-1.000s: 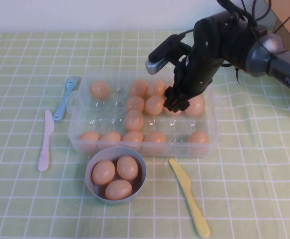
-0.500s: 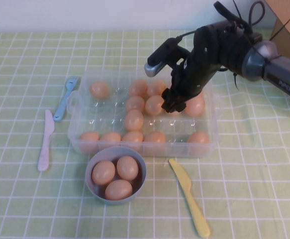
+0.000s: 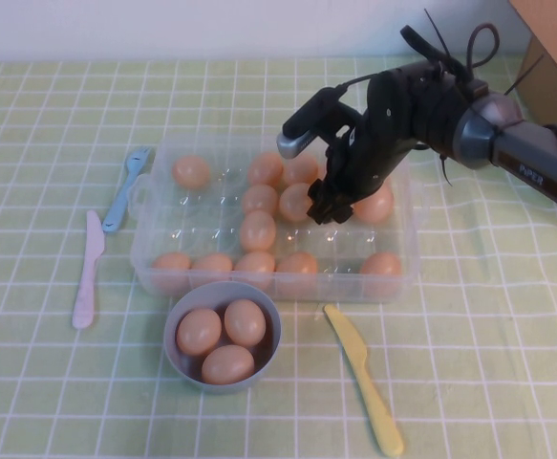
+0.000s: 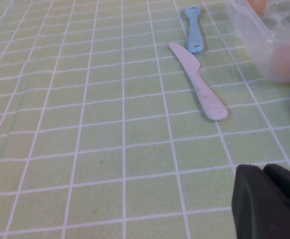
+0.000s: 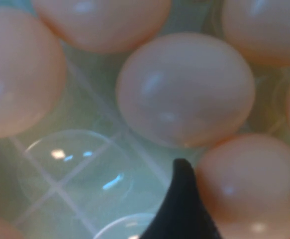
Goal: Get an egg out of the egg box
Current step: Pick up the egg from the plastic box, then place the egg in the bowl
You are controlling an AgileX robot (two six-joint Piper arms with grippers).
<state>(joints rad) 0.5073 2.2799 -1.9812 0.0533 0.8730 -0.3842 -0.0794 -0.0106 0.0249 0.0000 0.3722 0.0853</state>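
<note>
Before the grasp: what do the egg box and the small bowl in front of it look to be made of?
The large clear rectangular egg box looks like thin glossy plastic: the checked cloth and eggs show through its walls. The small round grey-blue bowl looks opaque and matte, plastic or ceramic, hard to say. The right gripper is down among the eggs; the left gripper sits over the cloth, away from the box.

Staged kitchen-style test setup: bench (image 3: 49,402) covered in green checked cloth, clear egg box (image 3: 397,287), plastic knives (image 3: 364,373), bowl (image 3: 178,359) of eggs, plain white wall behind.
</note>
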